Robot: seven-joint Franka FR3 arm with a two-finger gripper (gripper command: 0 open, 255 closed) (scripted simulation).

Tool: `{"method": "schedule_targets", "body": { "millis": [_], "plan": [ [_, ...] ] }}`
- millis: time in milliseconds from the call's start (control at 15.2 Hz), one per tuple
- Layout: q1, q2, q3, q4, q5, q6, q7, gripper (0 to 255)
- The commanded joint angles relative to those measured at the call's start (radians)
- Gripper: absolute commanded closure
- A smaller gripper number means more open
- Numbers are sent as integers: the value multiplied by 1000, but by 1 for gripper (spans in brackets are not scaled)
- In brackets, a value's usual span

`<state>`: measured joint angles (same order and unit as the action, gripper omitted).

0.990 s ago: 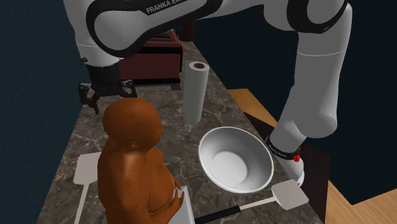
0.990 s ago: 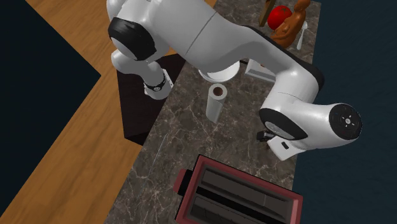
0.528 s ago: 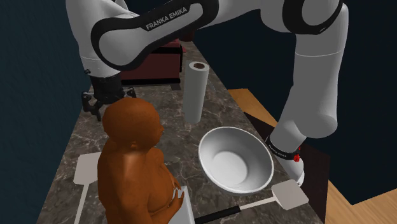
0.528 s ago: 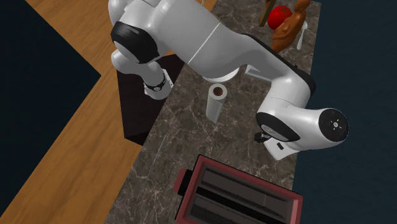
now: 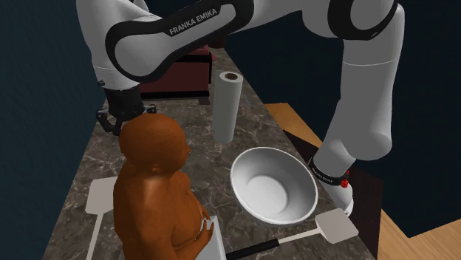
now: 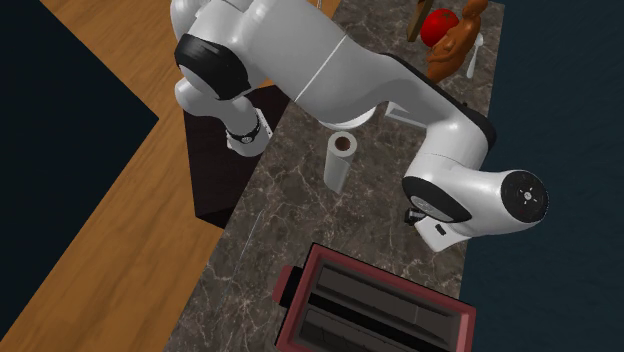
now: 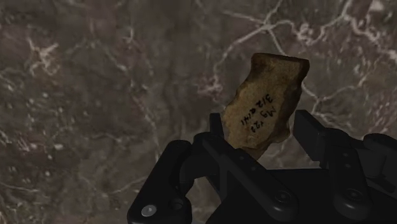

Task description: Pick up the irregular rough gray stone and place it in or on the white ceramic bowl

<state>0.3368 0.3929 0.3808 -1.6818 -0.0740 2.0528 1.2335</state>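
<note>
Gripper point(image 7: 261, 130): open around the stone point(image 7: 268, 92), one black finger on each side of its lower half. The stone is tan-brown and rough, with dark handwritten marks on the face turned to the wrist camera. It stands upright between the fingers, on the dark marbled table point(image 7: 95, 95).

Shoulder view: the gripper point(image 5: 118, 120) hangs low over the table point(image 5: 196, 133) near its edge at the view's left, just behind a large brown figure point(image 5: 155, 188). The white bowl point(image 5: 251, 166) sits well apart from the gripper, towards the view's right. An upright paper roll point(image 5: 226, 107) stands beyond the bowl. A dark red toaster point(image 5: 177, 74) sits at the far end. A white spatula point(image 5: 336, 225) lies beside the bowl.
</note>
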Motion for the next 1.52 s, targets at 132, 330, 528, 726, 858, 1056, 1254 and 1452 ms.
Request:
{"method": "schedule_targets", "body": {
  "millis": [132, 330, 528, 726, 858, 1056, 1254, 1452],
  "plan": [
    [0, 1, 0, 0, 0, 0, 0, 255],
    [0, 1, 0, 0, 0, 0, 0, 255],
    [-1, -9, 2, 14, 4, -23, -1, 255],
    [-2, -21, 4, 38, 9, -58, -2, 255],
    [-2, -28, 6, 55, 12, -82, -3, 255],
    [-2, -38, 8, 83, 15, -119, -4, 255],
    [-2, -45, 9, 113, 18, -156, -4, 255],
    [-1, -51, 11, 146, 21, -194, -4, 255]
  ]
}}
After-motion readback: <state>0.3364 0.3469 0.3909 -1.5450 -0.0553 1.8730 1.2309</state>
